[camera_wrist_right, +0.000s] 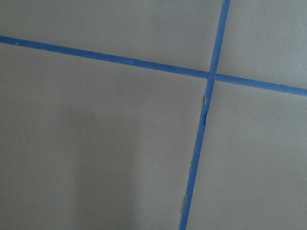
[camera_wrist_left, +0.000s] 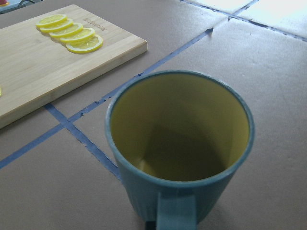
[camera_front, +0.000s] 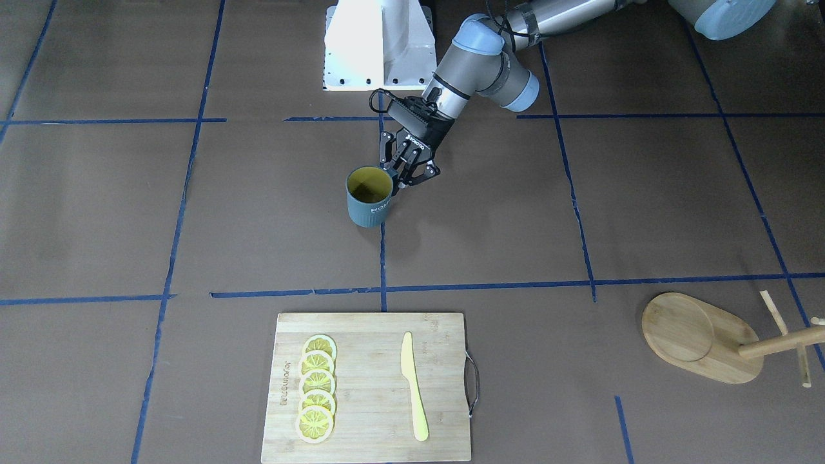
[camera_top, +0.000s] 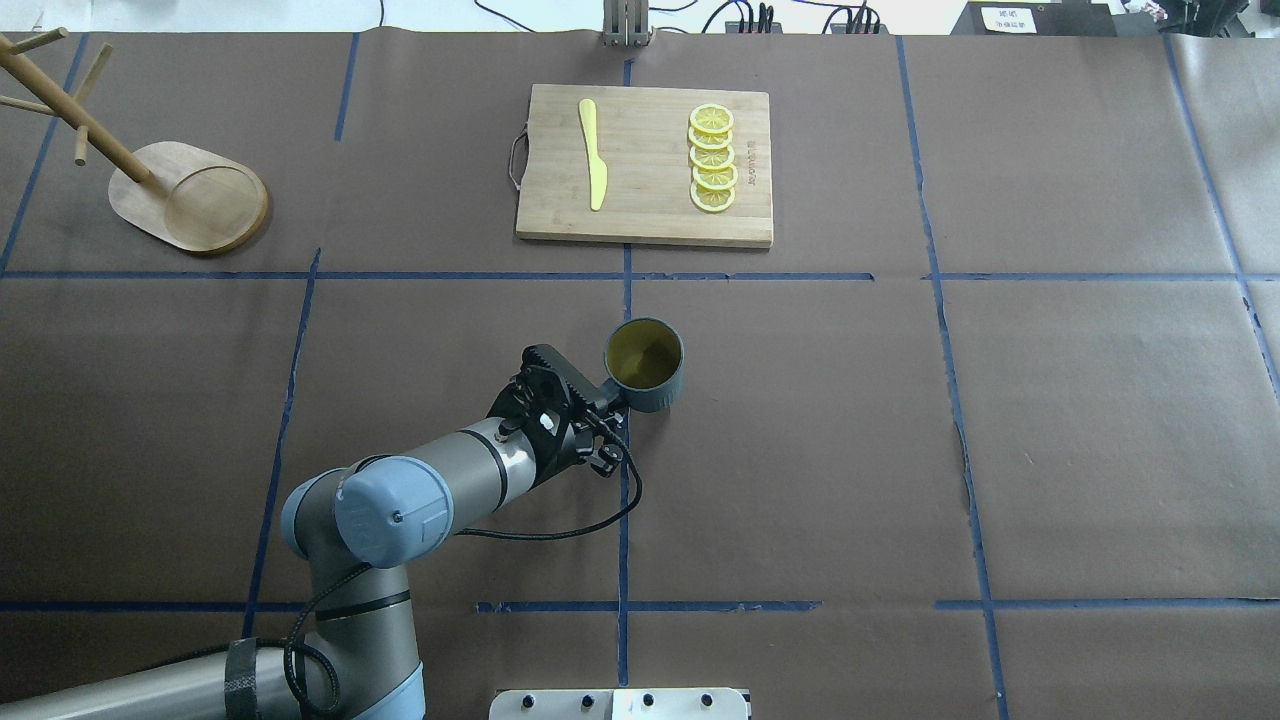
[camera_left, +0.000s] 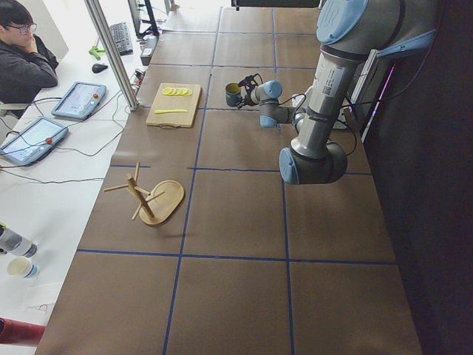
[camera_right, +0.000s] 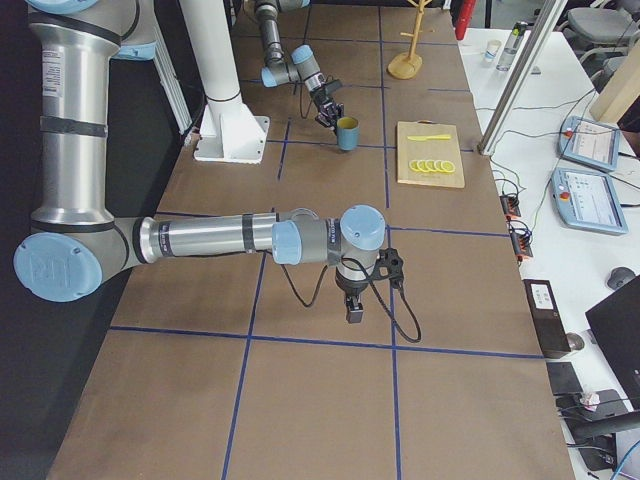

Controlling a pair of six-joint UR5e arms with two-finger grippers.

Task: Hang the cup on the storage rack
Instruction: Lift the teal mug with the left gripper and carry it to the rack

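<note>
The dark teal cup (camera_front: 368, 198) with a yellow inside is upright near the table's middle; it also shows in the overhead view (camera_top: 646, 362) and fills the left wrist view (camera_wrist_left: 180, 148). Its handle (camera_wrist_left: 175, 211) points at the left gripper (camera_front: 401, 178), whose jaws are closed on the handle at the cup's robot side. The fingertips are hidden in the left wrist view. The bamboo storage rack (camera_top: 190, 205) stands empty at the far left corner, well away from the cup (camera_front: 702, 338). The right gripper (camera_right: 355, 312) shows only in the exterior right view, pointing down over bare table; it is open.
A bamboo cutting board (camera_top: 645, 165) with a yellow knife (camera_top: 593, 155) and several lemon slices (camera_top: 713, 158) lies beyond the cup. Blue tape lines cross the brown table cover. An operator (camera_left: 26, 63) sits at a side desk.
</note>
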